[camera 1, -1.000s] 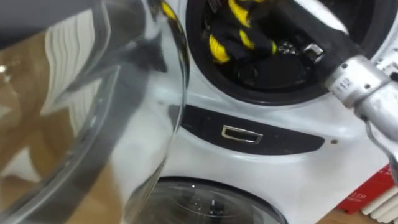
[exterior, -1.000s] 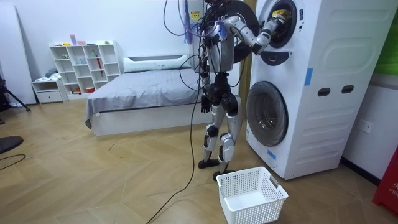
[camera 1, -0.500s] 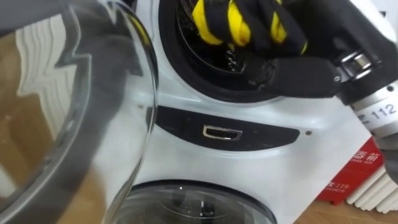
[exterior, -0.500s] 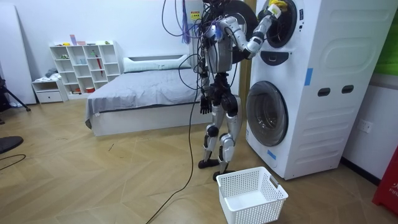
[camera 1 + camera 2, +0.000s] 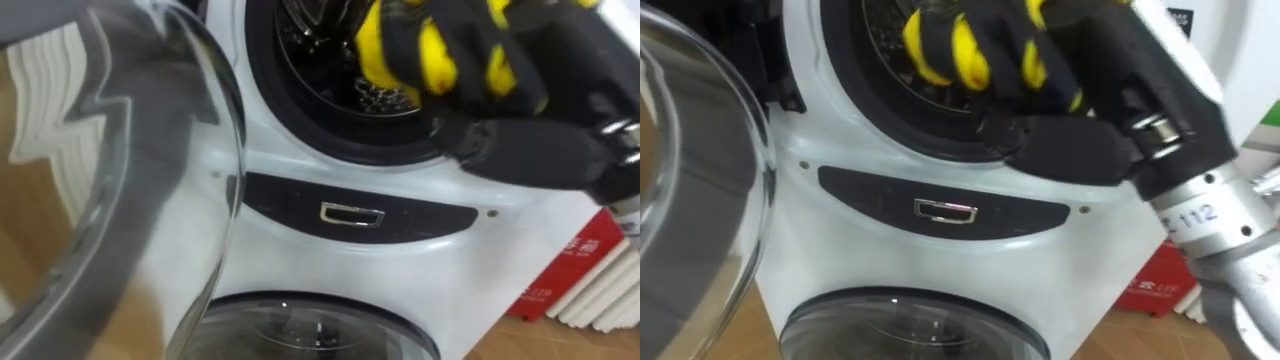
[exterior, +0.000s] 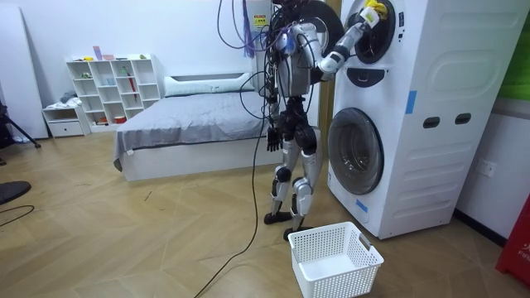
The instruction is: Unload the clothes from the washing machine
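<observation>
Open glass door [image 5: 120, 200] nearest, at left. Right hand [image 5: 1070, 150] at mouth of upper washer [image 5: 840, 150], apparently closed round black & yellow cloth [image 5: 960, 45], half out over the rim. Left hand [image 6: 270, 137] hangs by hip, state can't tell.

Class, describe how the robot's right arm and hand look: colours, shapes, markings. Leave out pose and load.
The right hand is matt black and bulky. A small metal clasp sits at the black wrist section. Behind it the forearm is a silver-grey metal tube with dark printed digits.
</observation>
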`<state>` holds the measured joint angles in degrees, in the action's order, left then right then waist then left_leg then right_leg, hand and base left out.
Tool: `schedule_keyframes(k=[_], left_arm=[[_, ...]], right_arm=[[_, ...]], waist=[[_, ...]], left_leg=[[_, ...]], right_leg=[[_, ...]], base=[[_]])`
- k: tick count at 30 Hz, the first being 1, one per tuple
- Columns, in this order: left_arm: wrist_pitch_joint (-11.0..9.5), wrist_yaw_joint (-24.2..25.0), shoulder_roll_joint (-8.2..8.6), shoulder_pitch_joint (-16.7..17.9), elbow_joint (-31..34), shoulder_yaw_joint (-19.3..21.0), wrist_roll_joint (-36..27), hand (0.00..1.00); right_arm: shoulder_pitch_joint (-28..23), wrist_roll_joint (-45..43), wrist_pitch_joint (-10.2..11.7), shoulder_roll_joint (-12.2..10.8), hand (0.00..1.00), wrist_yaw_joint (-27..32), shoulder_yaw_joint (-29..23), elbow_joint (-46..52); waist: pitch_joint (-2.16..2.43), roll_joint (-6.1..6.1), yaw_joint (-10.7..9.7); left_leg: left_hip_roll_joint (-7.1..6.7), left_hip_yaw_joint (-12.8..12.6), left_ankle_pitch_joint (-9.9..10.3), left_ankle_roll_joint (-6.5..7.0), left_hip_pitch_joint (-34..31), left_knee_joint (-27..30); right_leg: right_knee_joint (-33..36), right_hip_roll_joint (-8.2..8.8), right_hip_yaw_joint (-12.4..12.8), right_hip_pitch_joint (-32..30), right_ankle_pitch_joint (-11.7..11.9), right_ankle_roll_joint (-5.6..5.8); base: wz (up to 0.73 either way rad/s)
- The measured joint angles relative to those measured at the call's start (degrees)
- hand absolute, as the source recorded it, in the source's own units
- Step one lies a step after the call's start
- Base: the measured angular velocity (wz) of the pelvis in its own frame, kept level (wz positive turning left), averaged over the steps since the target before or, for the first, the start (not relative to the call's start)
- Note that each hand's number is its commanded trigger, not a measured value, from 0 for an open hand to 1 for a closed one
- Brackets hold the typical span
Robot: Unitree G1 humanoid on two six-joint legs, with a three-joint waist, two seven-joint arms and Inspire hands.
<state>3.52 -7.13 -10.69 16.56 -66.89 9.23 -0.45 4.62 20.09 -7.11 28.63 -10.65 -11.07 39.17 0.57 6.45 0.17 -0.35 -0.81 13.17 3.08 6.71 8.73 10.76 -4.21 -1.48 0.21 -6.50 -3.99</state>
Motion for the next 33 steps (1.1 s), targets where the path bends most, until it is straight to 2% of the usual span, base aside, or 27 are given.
schedule_keyframes(k=[5, 8, 11, 14, 16, 19, 23, 26, 29, 33], left_arm=[[-1.0, 0.0, 0.04, 0.0, 0.0, 0.8, 0.0, 0.0], [-1.0, -0.2, 0.05, 0.0, 0.0, 1.8, 0.1, 0.0], [-1.0, -0.2, 0.0, 0.4, 0.0, 1.8, 0.2, 0.0], [-1.0, -0.2, -0.1, 0.2, 0.0, 1.8, 0.1, 0.0], [-1.5, -0.2, -0.74, -1.0, 0.0, 1.8, 0.0, 0.0], [-1.7, -0.2, -1.54, -1.8, 0.0, 1.7, 0.0, 0.0], [-1.3, -0.1, -1.61, -2.4, 0.0, 1.8, 0.1, 0.0], [-1.1, -0.1, -1.71, -2.9, 0.0, 1.5, 0.1, 0.0], [-1.1, 0.0, -2.18, -3.9, 0.2, -1.4, 0.1, 0.0], [-1.0, 0.5, -2.58, -6.2, 1.0, -5.7, -0.1, 0.0]], right_arm=[[-4.0, 0.0, 1.1, 0.0, 1.0, 0.0, -3.7, -0.1], [-8.0, -0.3, 1.4, 0.0, 1.0, 0.1, -5.9, -0.2], [-12.3, -1.3, 1.4, -0.3, 1.0, 0.1, -9.2, -0.6], [-15.9, -2.7, 1.5, -2.1, 1.0, 0.2, -12.2, -3.1], [-19.5, -3.4, 1.3, -2.7, 1.0, 1.4, -14.3, -4.5], [-22.3, -4.2, 1.3, -4.1, 1.0, 1.4, -15.1, -5.8], [-26.0, -4.7, 1.1, -6.1, 1.0, 1.1, -15.7, -8.2], [-26.8, -5.4, 0.1, -7.8, 1.0, 1.1, -15.6, -12.3], [-28.3, -5.4, 0.1, -8.0, 1.0, 1.2, -15.5, -16.8], [-29.9, -7.1, -0.1, -10.3, 1.0, 2.1, -13.8, -23.2]], waist=[[-0.08, -0.27, -0.7], [-0.12, -0.29, -2.0], [-0.21, -0.46, -4.0], [-0.38, -0.85, -5.6], [-0.02, -1.46, -5.1], [-0.02, -1.56, -5.9], [-0.05, -1.7, -6.9], [-0.05, -1.92, -8.0], [-0.33, -2.42, -8.6], [-0.37, -3.59, -9.9]], left_leg=[[0.11, -0.7, 0.2, 0.02, 0.1, 0.1], [0.23, -1.6, 0.3, -0.01, 0.0, 0.0], [0.53, -2.5, 0.6, -0.11, 0.0, 0.1], [0.89, -5.0, 0.9, -0.25, 0.7, 0.0], [1.26, -7.2, 1.3, -0.36, 0.9, -0.2], [1.44, -9.6, 1.5, -0.48, 0.9, 0.2], [1.85, -12.0, 1.8, -0.93, 0.8, 0.9], [2.07, -14.2, 1.9, -1.17, 0.7, 0.9], [2.25, -16.2, 2.0, -1.28, 0.0, 1.6], [2.38, -17.9, 1.9, -1.28, -1.4, 2.3]], right_leg=[[0.2, -0.04, 0.7, -0.1, 0.1, -0.04], [0.4, -0.34, 1.7, -0.7, 0.1, -0.05], [0.5, -0.59, 2.1, -0.9, 0.1, -0.11], [1.0, -1.38, 4.5, -1.6, 0.2, -0.23], [2.1, -2.06, 6.3, -2.3, 0.2, -0.25], [3.1, -2.73, 8.9, -3.2, 0.3, -0.36], [2.8, -3.78, 11.6, -4.0, 1.1, -0.51], [2.9, -4.38, 13.6, -4.9, 2.0, -0.4], [3.0, -4.59, 14.6, -5.6, 2.9, -0.23], [2.8, -4.97, 16.2, -7.2, 3.8, 0.42]], base=[[-0.07], [-0.14], [-0.17], [-0.42], [-0.46], [-0.45], [-0.39], [-0.36], [-0.33], [-0.21]])
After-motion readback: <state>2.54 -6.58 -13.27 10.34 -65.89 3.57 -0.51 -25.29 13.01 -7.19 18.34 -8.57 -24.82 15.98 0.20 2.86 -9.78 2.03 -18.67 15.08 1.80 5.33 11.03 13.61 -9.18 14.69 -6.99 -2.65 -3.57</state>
